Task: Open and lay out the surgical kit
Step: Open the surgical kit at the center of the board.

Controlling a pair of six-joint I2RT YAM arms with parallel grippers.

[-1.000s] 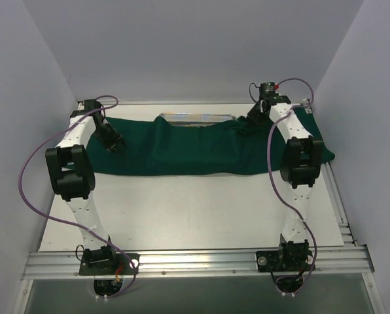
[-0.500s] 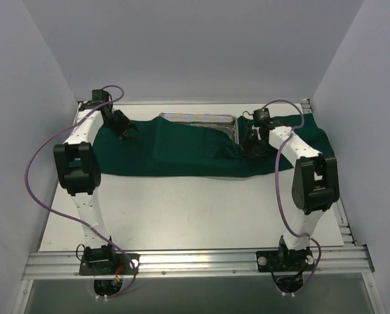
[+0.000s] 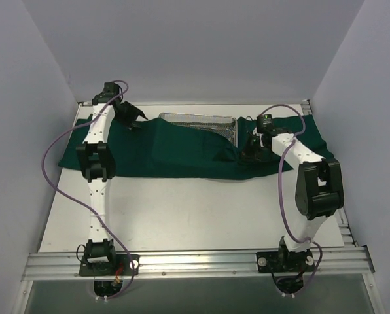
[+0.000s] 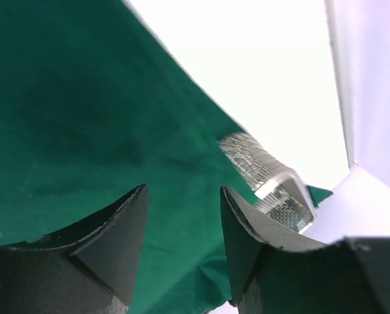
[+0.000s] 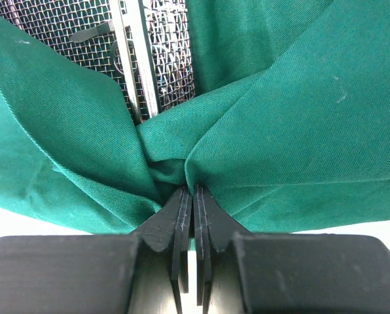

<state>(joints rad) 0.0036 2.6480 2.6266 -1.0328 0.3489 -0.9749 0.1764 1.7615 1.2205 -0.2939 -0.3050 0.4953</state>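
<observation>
At tray point(image 3: 198, 120) 3 o'clock: my right pincer point(image 5: 193, 191), pinching drape point(image 3: 182, 154), has pulled it back; mesh uncovered. Left pincer point(image 4: 183, 196) spread.

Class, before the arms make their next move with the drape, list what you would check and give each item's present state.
1. Right gripper shut on a drape fold: ok.
2. Left gripper open, holding nothing: ok.
3. Tray fully uncovered: not ok; only its far rim and right corner show.
4. Drape spread flat: not ok; it is bunched at the right fingers.
5. Tray contents settled: cannot tell; cloth and mesh hide them.
</observation>
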